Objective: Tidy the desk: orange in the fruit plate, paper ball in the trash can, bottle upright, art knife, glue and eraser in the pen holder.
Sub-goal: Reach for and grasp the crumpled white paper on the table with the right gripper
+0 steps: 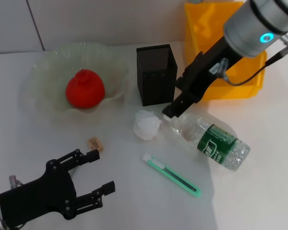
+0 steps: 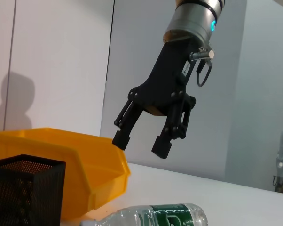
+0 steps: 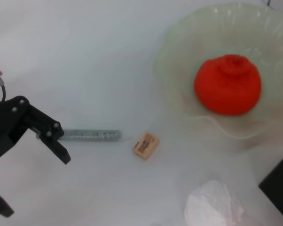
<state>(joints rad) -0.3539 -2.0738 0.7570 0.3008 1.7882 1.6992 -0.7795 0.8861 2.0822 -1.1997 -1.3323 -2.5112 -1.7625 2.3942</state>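
**Bottle cap approach, roll risk**

My left gripper (image 1: 100,173) idles spread, near the eraser (image 1: 94,143). Right gripper (image 2: 142,142), fingers apart, hovers over the lying bottle (image 1: 212,141) by its cap; an off-centre pinch could roll it onto the art knife (image 1: 171,175).

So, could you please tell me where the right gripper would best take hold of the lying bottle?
Probably at the clear neck end of the water bottle, from above. The bottle lies on its side with that end toward the pen holder, and the open right gripper hovers over it. Jaws should straddle the round body crosswise, not lengthwise.
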